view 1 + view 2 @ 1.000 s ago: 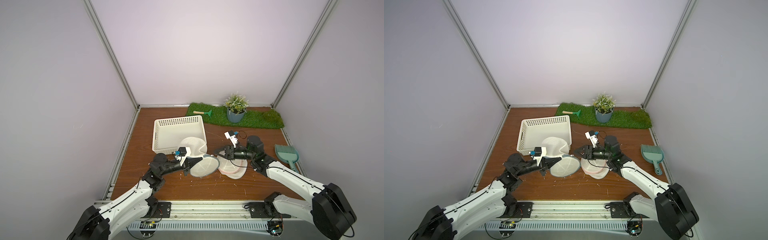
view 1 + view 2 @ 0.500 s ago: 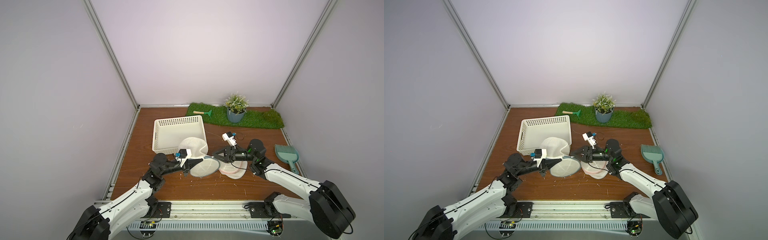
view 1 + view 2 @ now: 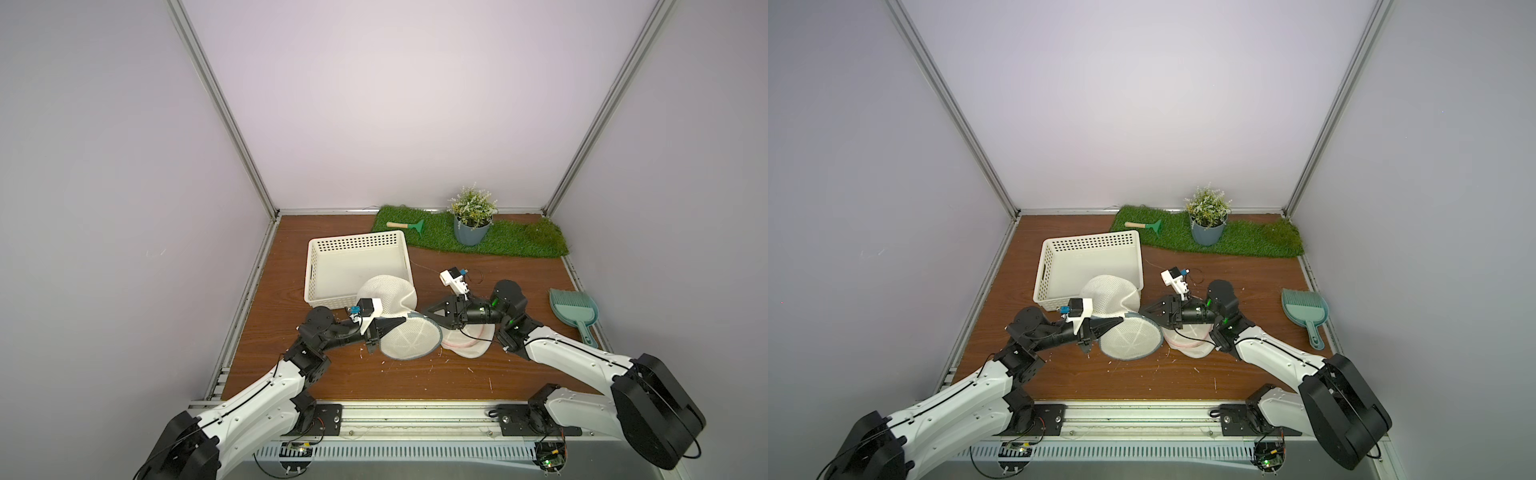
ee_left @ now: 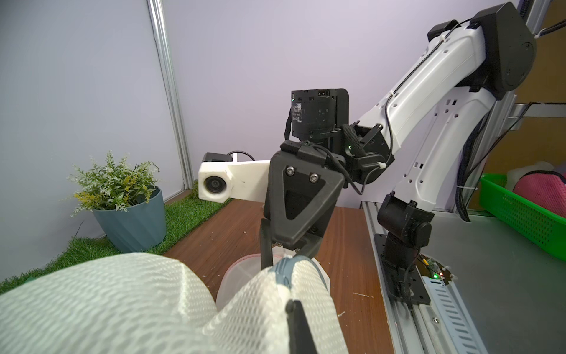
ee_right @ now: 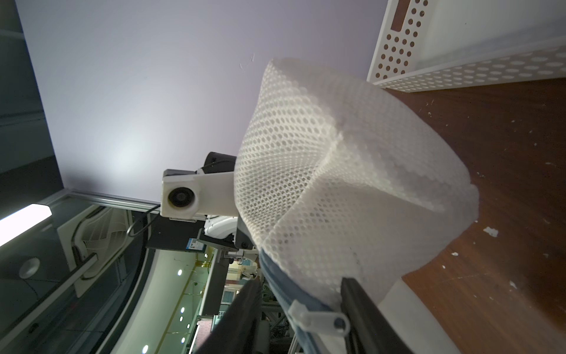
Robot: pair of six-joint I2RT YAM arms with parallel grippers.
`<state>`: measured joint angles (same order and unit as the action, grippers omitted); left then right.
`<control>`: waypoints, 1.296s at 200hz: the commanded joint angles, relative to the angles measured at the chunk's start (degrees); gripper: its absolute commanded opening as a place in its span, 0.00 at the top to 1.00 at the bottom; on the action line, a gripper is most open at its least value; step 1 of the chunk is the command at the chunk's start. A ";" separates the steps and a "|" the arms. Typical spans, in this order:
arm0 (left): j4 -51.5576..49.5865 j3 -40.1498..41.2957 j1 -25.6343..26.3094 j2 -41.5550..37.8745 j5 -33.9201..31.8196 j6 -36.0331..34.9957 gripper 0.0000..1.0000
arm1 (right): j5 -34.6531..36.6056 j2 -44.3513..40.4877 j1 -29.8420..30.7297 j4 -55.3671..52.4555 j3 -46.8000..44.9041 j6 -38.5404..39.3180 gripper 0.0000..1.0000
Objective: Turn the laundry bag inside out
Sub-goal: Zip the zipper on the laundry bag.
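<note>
The left claw is clenched on the blue zip rim of the white mesh laundry bag. The bag sits toward the front of the tabletop, by the white basket's front corner. The right claw is open around that rim. It could pinch only the zip pull and slip off. The basket looks empty. The blue pot holds a plant.

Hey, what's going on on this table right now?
Two robot arms are working on a white mesh laundry bag by a white basket. The left hand is shut on the bag's blue-grey zipper rim. The right hand has its fingers either side of that same rim, apart, not pinching it. A second bag with a pink rim lies under the right arm.
</note>
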<state>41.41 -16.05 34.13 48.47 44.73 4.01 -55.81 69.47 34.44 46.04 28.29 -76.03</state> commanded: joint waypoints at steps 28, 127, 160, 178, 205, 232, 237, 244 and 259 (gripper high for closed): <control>0.78 -1.19 0.12 -1.41 -1.45 -1.82 1.00 | 0.08 -1.70 -0.02 2.30 -0.51 0.45 0.65; 0.26 -0.65 0.10 -1.91 -1.58 -1.90 1.00 | 1.05 -2.76 -0.87 0.89 -0.60 0.97 0.75; 0.25 -0.56 0.13 -1.75 -1.58 -1.90 1.00 | 1.21 -2.59 -1.12 0.80 -0.34 1.19 0.80; 0.05 -0.56 0.11 -1.89 -1.66 -1.93 1.00 | 1.09 -2.50 -1.08 0.80 -0.34 1.32 0.82; -0.06 -0.48 0.08 -2.08 -1.75 -1.97 1.00 | 1.04 -2.67 -1.19 0.80 -0.60 1.37 0.86; -0.36 -0.49 0.10 -2.32 -2.10 -2.14 1.00 | 1.14 -2.93 -1.25 0.70 -0.86 1.32 0.92; -0.45 -0.47 0.14 -2.33 -2.14 -2.12 1.00 | 1.14 -2.99 -1.34 0.62 -0.86 1.37 0.94; -0.59 -0.51 0.11 -2.33 -2.31 -2.19 1.00 | 1.20 -3.11 -1.35 0.53 -0.87 1.45 0.96; -0.60 -0.38 0.09 -2.50 -2.51 -2.19 1.00 | 1.23 -3.20 -1.42 0.14 -0.89 1.58 1.00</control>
<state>40.01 -16.05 34.13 46.94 42.92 2.72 -55.27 67.85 33.32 45.43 27.29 -75.75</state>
